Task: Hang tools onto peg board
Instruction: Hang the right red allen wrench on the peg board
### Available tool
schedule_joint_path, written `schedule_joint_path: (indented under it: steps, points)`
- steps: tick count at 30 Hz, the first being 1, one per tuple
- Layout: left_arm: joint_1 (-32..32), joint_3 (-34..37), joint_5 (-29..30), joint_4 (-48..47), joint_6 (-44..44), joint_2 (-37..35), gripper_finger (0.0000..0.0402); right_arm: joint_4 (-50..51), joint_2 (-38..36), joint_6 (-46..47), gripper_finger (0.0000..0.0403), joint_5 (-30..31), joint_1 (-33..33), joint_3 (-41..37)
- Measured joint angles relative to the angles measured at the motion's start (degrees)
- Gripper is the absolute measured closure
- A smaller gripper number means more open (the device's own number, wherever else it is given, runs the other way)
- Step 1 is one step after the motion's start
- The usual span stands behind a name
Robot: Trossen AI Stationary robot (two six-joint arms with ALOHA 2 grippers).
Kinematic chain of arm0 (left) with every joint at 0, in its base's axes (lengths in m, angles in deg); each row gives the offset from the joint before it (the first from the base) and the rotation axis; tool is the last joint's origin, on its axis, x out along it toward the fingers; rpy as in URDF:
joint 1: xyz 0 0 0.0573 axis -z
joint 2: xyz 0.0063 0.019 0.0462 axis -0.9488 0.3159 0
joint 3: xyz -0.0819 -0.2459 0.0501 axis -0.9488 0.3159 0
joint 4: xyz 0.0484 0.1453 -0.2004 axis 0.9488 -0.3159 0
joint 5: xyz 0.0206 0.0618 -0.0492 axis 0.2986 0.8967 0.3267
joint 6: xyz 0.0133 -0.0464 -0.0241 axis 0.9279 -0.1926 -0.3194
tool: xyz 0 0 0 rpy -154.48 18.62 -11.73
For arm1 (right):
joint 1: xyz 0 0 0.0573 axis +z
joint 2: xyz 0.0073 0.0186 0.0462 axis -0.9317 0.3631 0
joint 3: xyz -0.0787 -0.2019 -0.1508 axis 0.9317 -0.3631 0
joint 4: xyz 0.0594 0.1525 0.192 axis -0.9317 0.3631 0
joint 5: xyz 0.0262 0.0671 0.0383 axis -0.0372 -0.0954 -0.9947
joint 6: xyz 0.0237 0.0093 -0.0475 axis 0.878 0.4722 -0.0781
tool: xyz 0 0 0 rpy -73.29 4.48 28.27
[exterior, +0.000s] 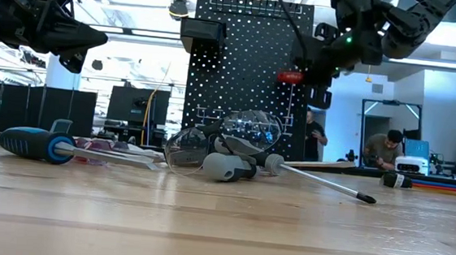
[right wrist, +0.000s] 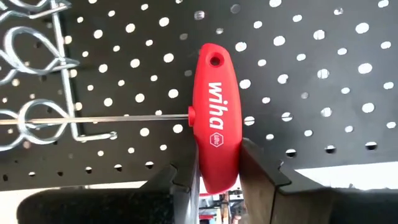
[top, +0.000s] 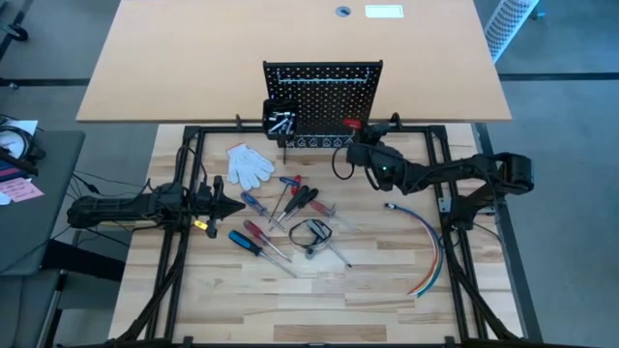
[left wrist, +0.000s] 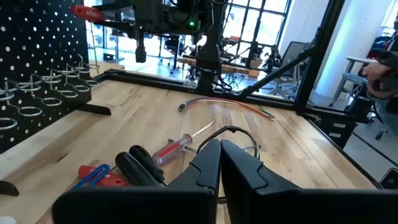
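Observation:
The black peg board [top: 324, 101] stands upright at the table's far edge, with a small black bin [top: 281, 118] at its left side. My right gripper [right wrist: 217, 177] is up against the board's face, shut on a red T-handle tool [right wrist: 214, 134]. The tool also shows in the high view [top: 351, 124] and the low view [exterior: 291, 76]. My left gripper [top: 230, 205] is shut and empty above the table's left part, beside the tools. Several screwdrivers [top: 259, 237] and black-handled pliers [top: 293, 186] lie flat on the table. My right gripper pinches the red handle between its two fingers at one end [right wrist: 219, 169]; the other end, with its small hole, sticks out past the fingertips. The fingers point at the board from the near right. The tool is clear of the table, and its thin shaft [right wrist: 124, 117] runs along the board's face to the wire loops [right wrist: 34, 121].
White gloves [top: 250, 164] lie left of the board. Safety glasses [top: 311, 232] lie among the screwdrivers. A bundle of coloured wires [top: 428, 246] curves along the right side. Wire hooks [left wrist: 37, 93] line the board's lower rows. People show in the room beyond [exterior: 383, 148].

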Motion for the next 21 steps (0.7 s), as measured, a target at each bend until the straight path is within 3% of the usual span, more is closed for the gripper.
schedule_joint_path:
  steps: [13,21]
  points:
    - [0.01,0.0,0.02,0.0,0.0,0.0,0.0392,2.97,-0.02,2.78,0.0319,-3.81,-0.15,0.0]
    - [0.0,0.0,0.02,0.0,0.0,0.01,0.0393,3.23,-0.01,-3.29,0.0319,-6.19,-0.11,0.0]
